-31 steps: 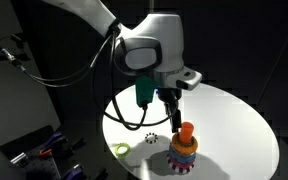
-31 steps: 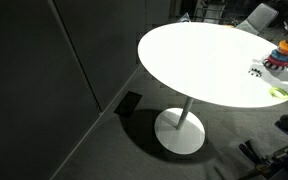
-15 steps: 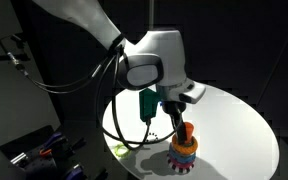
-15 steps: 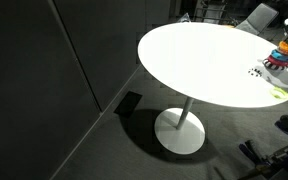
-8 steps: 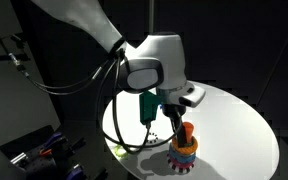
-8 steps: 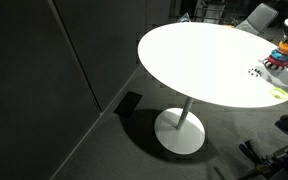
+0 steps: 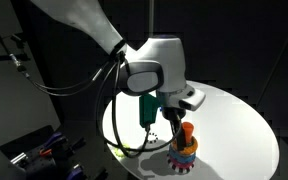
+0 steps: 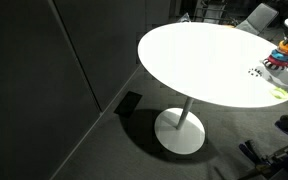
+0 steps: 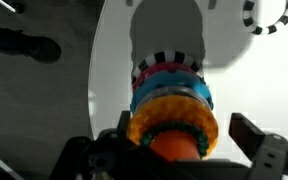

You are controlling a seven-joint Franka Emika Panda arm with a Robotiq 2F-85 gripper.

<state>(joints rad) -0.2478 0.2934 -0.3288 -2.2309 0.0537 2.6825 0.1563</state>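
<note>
A toy stack of coloured rings (image 7: 184,151) stands on the white round table (image 7: 234,125), with an orange peg top (image 7: 187,130). In the wrist view the stack (image 9: 170,95) shows a black-and-white ring at the base, then pink, blue and yellow rings, a green beaded ring and the orange top. My gripper (image 7: 180,122) is lowered over the stack's top. Its jaws (image 9: 184,150) are open, one on each side of the top rings, with a gap showing at the right jaw. The stack also shows at the table's right edge.
A loose black-and-white striped ring (image 9: 267,15) lies on the table near the stack, also seen in an exterior view (image 8: 255,70). A thin green ring (image 8: 278,92) lies by the table edge. The table stands on a single pedestal (image 8: 180,128) in a dark room.
The arm has moved down and towards the stack, bringing the gripper over its orange top. Over the last half second it has hardly moved.
</note>
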